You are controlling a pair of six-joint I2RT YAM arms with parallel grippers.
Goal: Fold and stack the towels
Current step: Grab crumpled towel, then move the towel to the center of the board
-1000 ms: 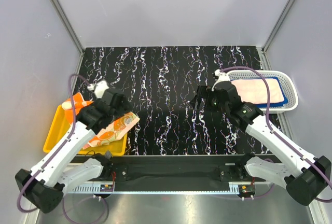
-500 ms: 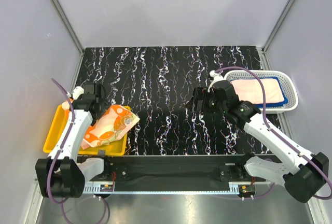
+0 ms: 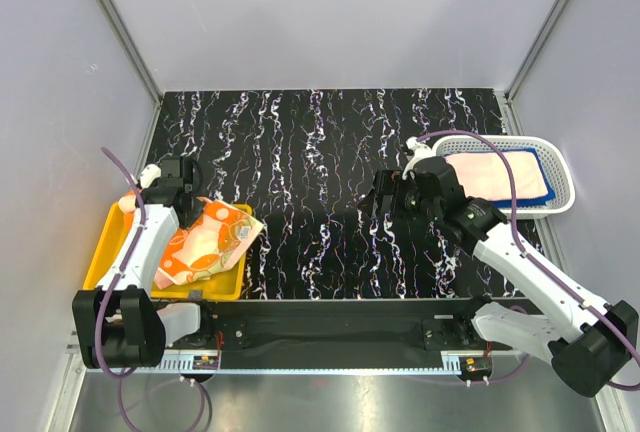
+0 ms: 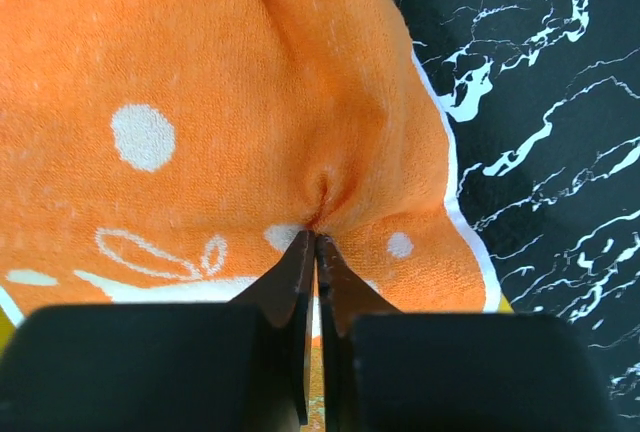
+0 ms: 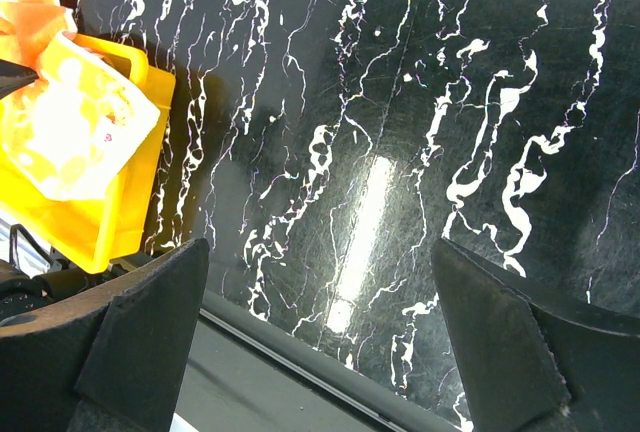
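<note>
An orange towel point(image 3: 205, 242) with white dots and a pale printed side lies crumpled in the yellow bin point(image 3: 100, 252), hanging over its right rim. My left gripper point(image 3: 188, 207) is at the towel's far edge. In the left wrist view the jaws point(image 4: 314, 237) are pressed together on a pinched pucker of the orange towel point(image 4: 200, 72). My right gripper point(image 3: 385, 192) hovers over the middle of the black marbled table, open with nothing between its fingers point(image 5: 320, 252). A pale pink towel point(image 3: 490, 172) lies flat on a blue towel point(image 3: 541, 167) in the white mesh basket point(image 3: 565, 192).
The bin sits at the table's near left corner, the basket at the far right edge. Grey walls enclose the table on three sides. The right wrist view shows the bin point(image 5: 130, 202) and the table's near edge rail point(image 5: 300, 352).
My left gripper has gone from open to shut, pinching the orange towel's edge. The towel has bunched slightly toward the bin. The right arm has barely shifted.
</note>
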